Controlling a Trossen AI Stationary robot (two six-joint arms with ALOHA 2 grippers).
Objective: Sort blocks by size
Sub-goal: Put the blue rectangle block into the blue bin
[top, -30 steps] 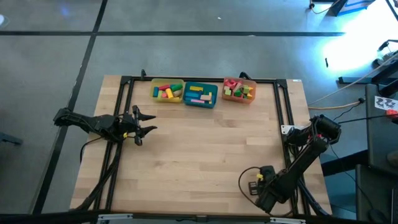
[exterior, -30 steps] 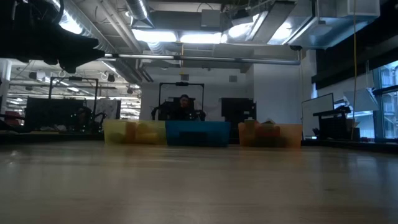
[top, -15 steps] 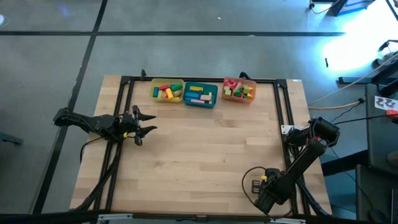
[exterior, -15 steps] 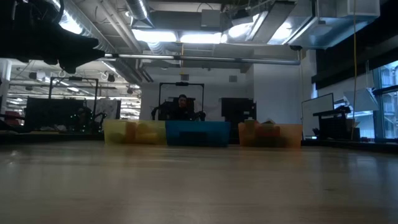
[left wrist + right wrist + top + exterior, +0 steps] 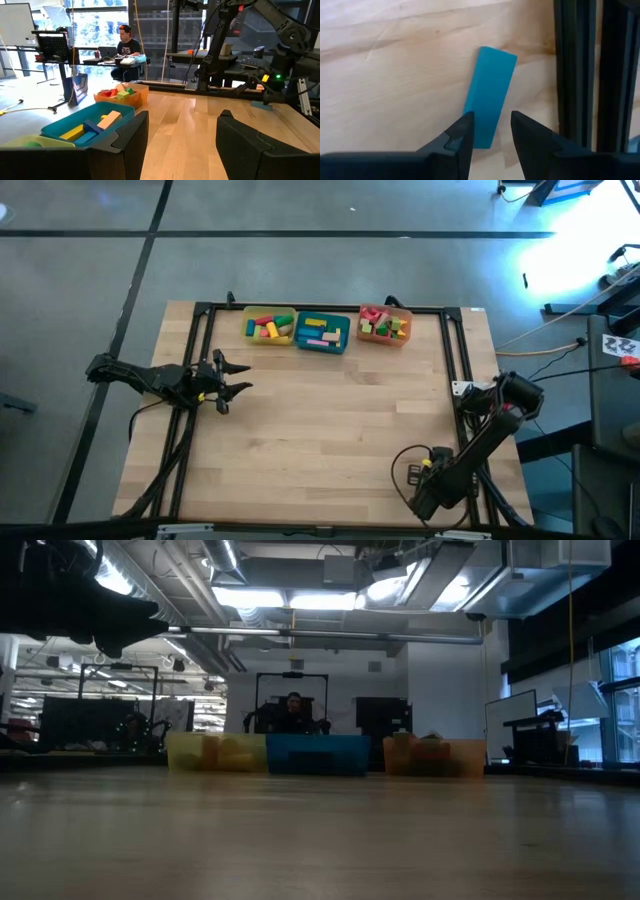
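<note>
From above, the worktop (image 5: 320,420) was evenly lit, with blue-white glare on the floor (image 5: 560,250) at upper right. The low view was dim and backlit by ceiling lights (image 5: 290,595), trays (image 5: 325,755) blurred. Window daylight (image 5: 100,30) blew out behind my left tool.

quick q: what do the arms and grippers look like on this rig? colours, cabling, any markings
Both arms are dark, nearly black, jointed links. The left gripper has two blocky matte-black fingers and a small yellow spot near the wrist. The right gripper has the same dark angular fingers; a thin black cable loops beside its wrist on the table. No readable markings.
</note>
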